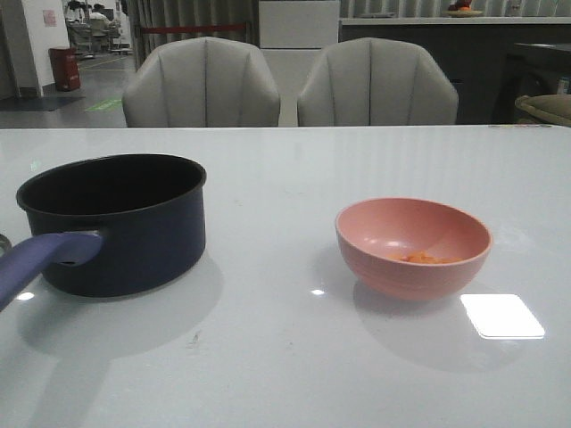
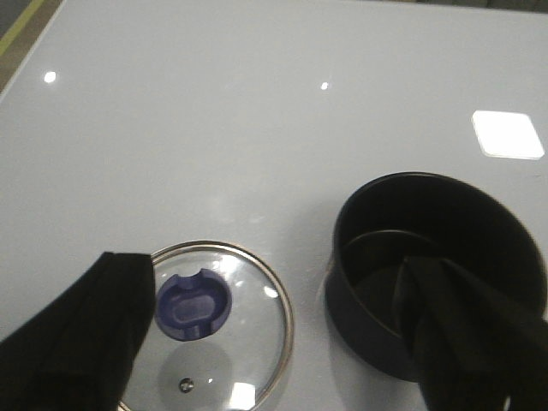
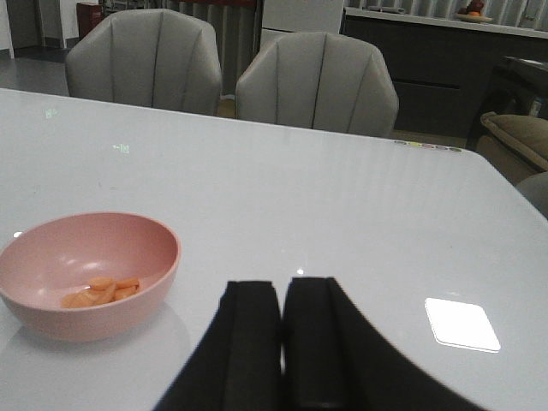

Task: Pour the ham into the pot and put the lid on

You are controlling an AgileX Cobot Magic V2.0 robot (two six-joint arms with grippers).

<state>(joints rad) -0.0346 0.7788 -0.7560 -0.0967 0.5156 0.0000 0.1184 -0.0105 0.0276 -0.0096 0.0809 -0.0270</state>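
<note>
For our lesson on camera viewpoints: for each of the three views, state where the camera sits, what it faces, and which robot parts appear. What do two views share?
Front view: low, looking forward across the table at pot and pink bowl; no robot parts.
Left wrist view: above, looking down on lid and pot; open left gripper.
Right wrist view: low, facing chairs and bowl; shut right gripper.
Front and right wrist share bowl with ham.

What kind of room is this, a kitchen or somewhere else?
Probably a lab or showroom staged as a dining area, not a home kitchen. A glossy white table faces two grey padded chairs, with a counter behind. At the far left a corridor with floor markings and a red bin suggests a workplace.
</note>
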